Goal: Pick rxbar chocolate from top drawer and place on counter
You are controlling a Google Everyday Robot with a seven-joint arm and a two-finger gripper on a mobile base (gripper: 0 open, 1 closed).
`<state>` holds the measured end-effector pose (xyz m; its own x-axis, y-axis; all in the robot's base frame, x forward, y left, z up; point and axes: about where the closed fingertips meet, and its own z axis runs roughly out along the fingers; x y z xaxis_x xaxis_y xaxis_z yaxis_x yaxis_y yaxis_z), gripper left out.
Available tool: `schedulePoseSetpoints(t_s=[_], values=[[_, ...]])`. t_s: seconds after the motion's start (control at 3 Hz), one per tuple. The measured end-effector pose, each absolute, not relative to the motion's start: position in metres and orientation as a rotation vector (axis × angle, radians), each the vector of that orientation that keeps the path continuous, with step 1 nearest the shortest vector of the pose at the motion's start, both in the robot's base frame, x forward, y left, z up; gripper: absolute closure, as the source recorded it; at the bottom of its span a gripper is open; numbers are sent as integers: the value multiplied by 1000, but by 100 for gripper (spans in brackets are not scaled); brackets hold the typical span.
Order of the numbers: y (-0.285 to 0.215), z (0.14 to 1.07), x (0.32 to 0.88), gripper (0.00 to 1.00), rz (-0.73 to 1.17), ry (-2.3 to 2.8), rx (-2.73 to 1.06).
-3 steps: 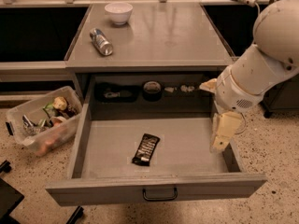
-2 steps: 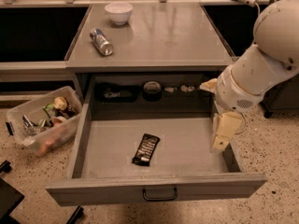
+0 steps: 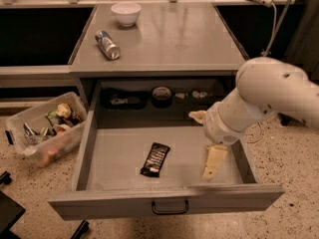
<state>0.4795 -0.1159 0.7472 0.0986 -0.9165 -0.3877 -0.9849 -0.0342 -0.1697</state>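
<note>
Cream gripper (image 3: 214,162), fully open, hangs right of glossy black rxbar chocolate (image 3: 155,159) in grey metal top drawer (image 3: 119,153); flat bar may skid when pinched.

gripper (image 3: 214,162): hanging low inside the top drawer (image 3: 115,158), right side
rxbar chocolate (image 3: 155,159): lying flat mid-drawer, apart from gripper

Glossy rxbar chocolate (image 3: 155,159) wrapper; cream plastic tool (image 3: 213,162) (in top drawer (image 3: 114,153)).

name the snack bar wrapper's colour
The rxbar chocolate is black, white lettering; camera view, end effector to its right.
</note>
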Motion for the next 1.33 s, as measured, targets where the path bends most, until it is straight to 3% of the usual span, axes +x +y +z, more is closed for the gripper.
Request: schedulePoseSetpoints(t_s=[0.67,1.33], values=[[-46,703,498,0,295,1691,-2024],[-41,701,496,0,287,1680,-2053]])
